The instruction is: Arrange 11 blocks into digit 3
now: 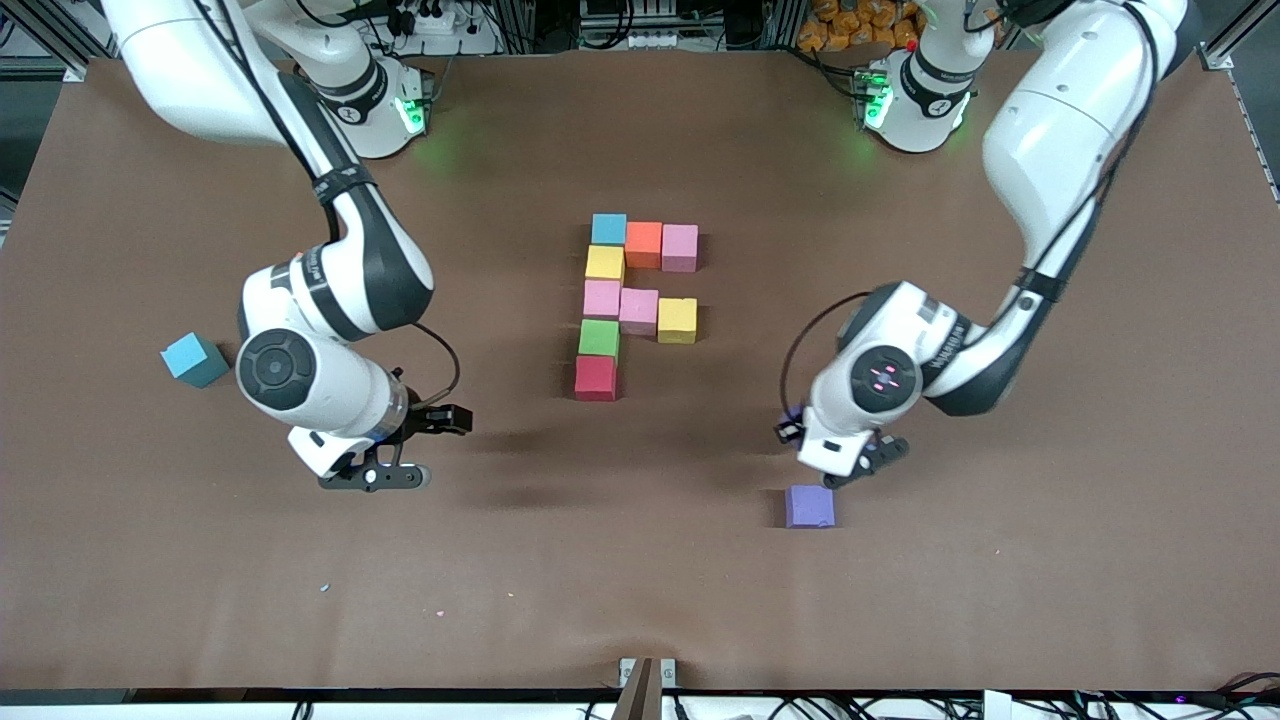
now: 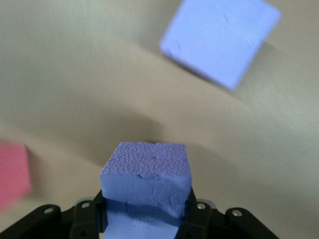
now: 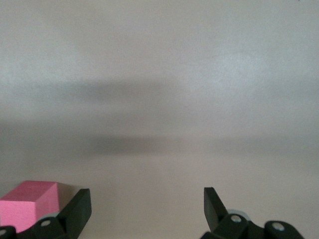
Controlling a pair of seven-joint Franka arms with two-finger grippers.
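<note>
Several blocks lie joined in the middle of the table as part of the digit 3 [image 1: 638, 310]: blue [image 1: 608, 229], orange [image 1: 643, 244] and pink [image 1: 680, 247] farthest from the front camera, then a column down to green [image 1: 599, 338] and red [image 1: 596, 377]. My left gripper [image 1: 868, 462] [image 2: 144, 206] is shut on a purple block [image 2: 147, 174], just above the table. A second purple block [image 1: 810, 506] [image 2: 219, 40] lies beside it on the cloth. My right gripper [image 1: 415, 448] [image 3: 145, 209] hangs open over bare table with nothing between its fingers.
A loose blue block [image 1: 195, 359] lies toward the right arm's end of the table. A reddish-pink block [image 3: 27, 204] shows at the edge of the right wrist view, and another red block [image 2: 12, 174] at the edge of the left wrist view. Brown cloth [image 1: 640, 560] covers the table.
</note>
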